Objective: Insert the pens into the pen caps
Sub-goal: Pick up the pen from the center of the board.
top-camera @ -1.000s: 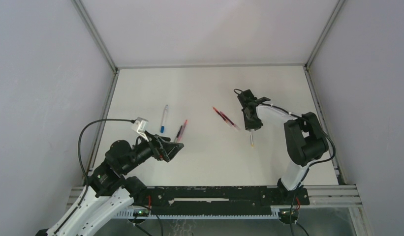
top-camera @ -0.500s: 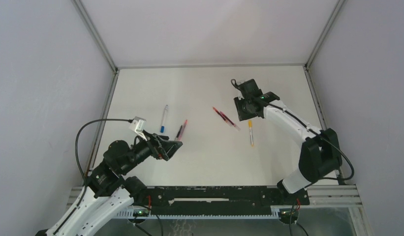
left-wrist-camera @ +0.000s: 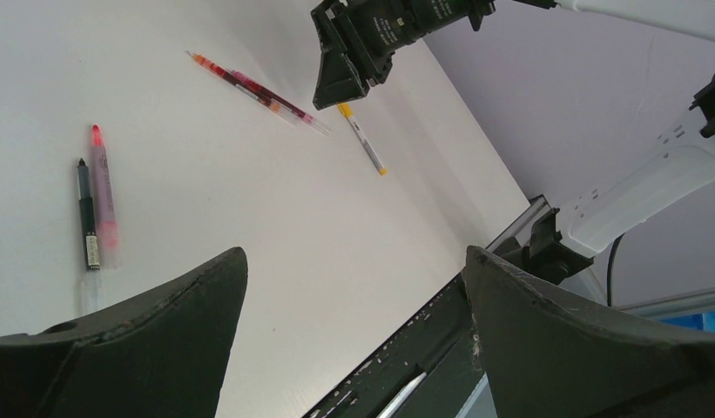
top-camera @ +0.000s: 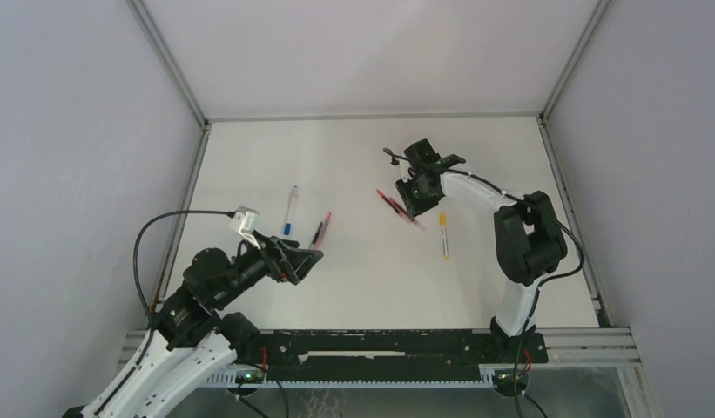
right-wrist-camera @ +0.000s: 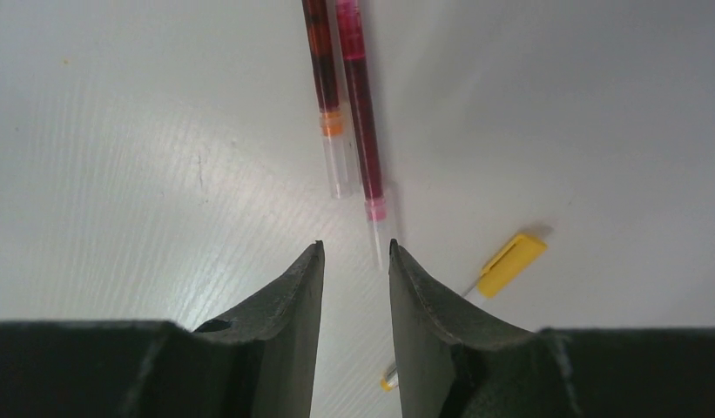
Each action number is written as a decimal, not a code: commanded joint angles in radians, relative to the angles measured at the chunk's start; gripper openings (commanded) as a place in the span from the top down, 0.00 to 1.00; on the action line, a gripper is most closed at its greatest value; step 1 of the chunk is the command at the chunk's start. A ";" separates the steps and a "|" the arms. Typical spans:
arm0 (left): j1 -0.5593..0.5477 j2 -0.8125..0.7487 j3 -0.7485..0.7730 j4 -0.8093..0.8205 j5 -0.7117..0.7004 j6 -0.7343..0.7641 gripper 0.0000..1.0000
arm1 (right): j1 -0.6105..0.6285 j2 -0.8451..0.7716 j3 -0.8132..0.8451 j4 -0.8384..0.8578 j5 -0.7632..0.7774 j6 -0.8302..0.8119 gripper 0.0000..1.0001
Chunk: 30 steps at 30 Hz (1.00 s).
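Observation:
Two red-inked pens lie side by side, one with an orange collar (right-wrist-camera: 323, 70) and a pink-tipped one (right-wrist-camera: 360, 113); from above they show as one pair (top-camera: 388, 202). My right gripper (right-wrist-camera: 354, 248) hovers just over their near ends, open by a narrow gap with nothing between its fingers. To its right lies a pen with a yellow cap (right-wrist-camera: 510, 264), seen whole from above (top-camera: 442, 235). A blue-ended pen (top-camera: 290, 209) and a black and pink pair (top-camera: 320, 231) lie at the left. My left gripper (left-wrist-camera: 351, 259) hangs wide open and empty near that pair.
White walls with metal corner rails (top-camera: 181, 83) enclose the white table. A black rail (top-camera: 380, 344) runs along the near edge between the arm bases. The right gripper's body (left-wrist-camera: 345, 65) shows in the left wrist view above the red pens.
My right gripper has left the yellow pen lying on the table and swung back and left to the red pair, its jaws a little wider. The left arm has not moved.

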 commanded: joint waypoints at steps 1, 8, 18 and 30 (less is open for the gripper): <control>0.003 0.013 0.039 0.021 -0.010 0.014 0.02 | -0.006 0.026 0.040 0.023 0.001 -0.014 0.58; 0.003 0.024 0.045 0.022 -0.006 0.022 0.02 | -0.010 0.073 0.033 0.021 0.026 -0.018 0.60; 0.004 0.041 0.046 0.036 0.000 0.024 0.02 | -0.014 0.127 0.021 0.016 0.046 -0.022 0.62; 0.004 0.034 0.040 0.035 -0.001 0.019 0.02 | -0.014 0.147 -0.011 0.035 0.063 -0.002 0.73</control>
